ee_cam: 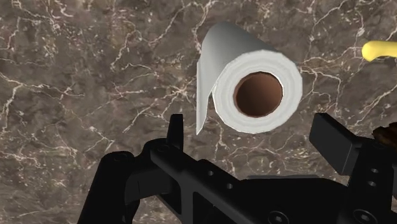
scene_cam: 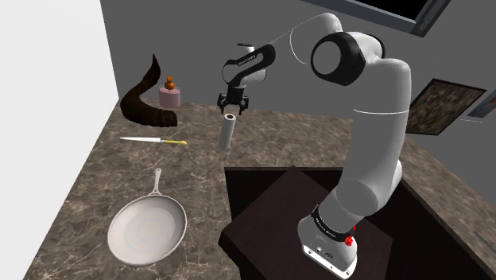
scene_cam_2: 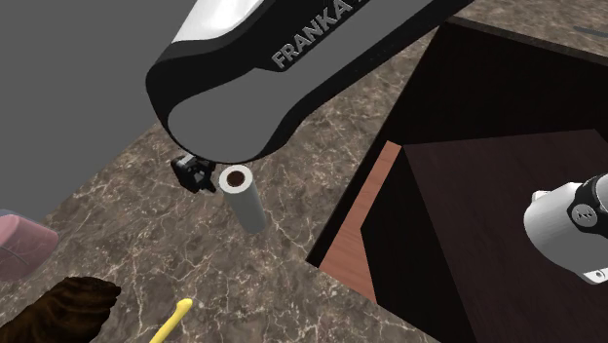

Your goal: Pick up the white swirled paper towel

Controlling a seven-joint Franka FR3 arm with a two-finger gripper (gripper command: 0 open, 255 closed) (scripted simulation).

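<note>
Hovering just above the paper towel (scene_cam: 227, 132), the gripper (scene_cam: 233, 104) held its fingers wide apart, clasping nothing. The white roll stood on end on the dark marbled desk (scene_cam: 87, 175), beside the stand (scene_cam: 270, 199), its brown core facing the gripper. A knife (scene_cam: 151, 140) and a pan (scene_cam: 147, 231) lay toward the shoulder view's left.
</note>
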